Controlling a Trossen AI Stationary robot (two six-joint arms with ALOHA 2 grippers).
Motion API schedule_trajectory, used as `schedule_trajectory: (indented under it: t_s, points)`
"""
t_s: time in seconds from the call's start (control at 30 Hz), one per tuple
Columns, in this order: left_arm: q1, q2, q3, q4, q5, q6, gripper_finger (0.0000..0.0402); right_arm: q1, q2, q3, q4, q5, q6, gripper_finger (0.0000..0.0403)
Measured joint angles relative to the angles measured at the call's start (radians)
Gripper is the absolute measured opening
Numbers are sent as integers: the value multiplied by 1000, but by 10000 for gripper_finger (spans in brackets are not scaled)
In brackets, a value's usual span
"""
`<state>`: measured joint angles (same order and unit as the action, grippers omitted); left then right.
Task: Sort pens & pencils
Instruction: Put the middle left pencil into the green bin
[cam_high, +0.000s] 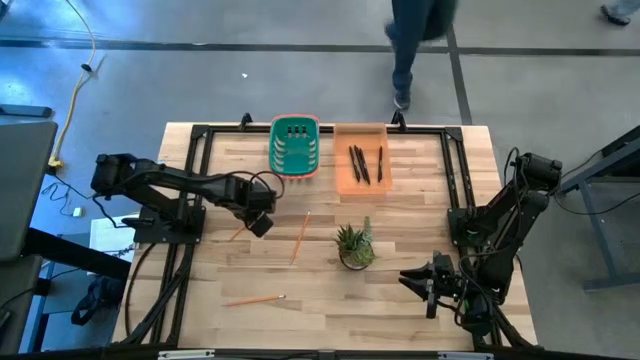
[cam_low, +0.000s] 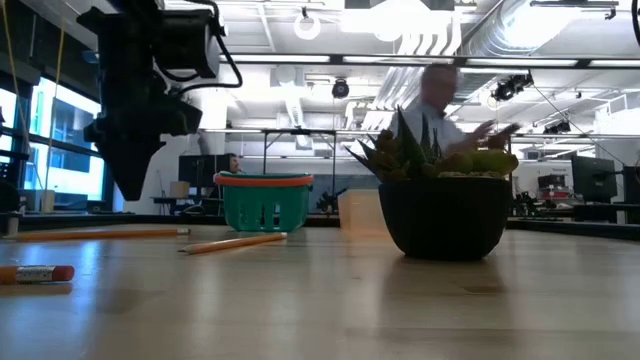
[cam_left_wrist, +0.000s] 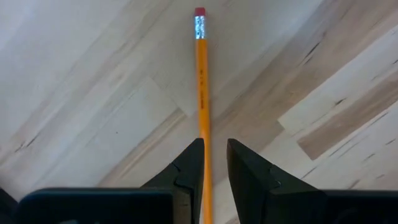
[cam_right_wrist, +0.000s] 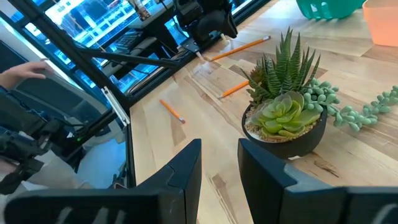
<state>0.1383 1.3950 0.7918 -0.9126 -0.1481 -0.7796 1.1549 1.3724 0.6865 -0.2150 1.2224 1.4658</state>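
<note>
Three orange-tan pencils lie flat on the table. One (cam_high: 238, 234) is under my left gripper (cam_high: 262, 224), one (cam_high: 300, 236) is left of the plant, and one (cam_high: 255, 299) is toward the near edge. In the left wrist view the left gripper (cam_left_wrist: 215, 155) is open by a narrow gap, its fingers standing either side of the first pencil (cam_left_wrist: 201, 81), whose eraser end (cam_left_wrist: 199, 12) points away. The low view shows its tips (cam_low: 130, 192) above the table and that pencil (cam_low: 100, 233). Black pens (cam_high: 360, 163) lie in the orange tray (cam_high: 342, 182). My right gripper (cam_right_wrist: 220, 162) waits open near the table's right near corner.
A green basket (cam_high: 295, 146) stands beside the orange tray at the far edge. A potted succulent (cam_high: 355, 246) sits mid-table between the arms. Black frame rails (cam_high: 190, 180) run along the table's sides. A person (cam_high: 410, 50) walks beyond the far edge.
</note>
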Motion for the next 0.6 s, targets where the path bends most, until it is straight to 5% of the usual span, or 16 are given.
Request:
schedule_trajectory:
  t_s: [0.6]
  points:
    - [58, 44, 0, 52, 36, 70, 58, 0, 0, 0, 26, 0, 0, 96]
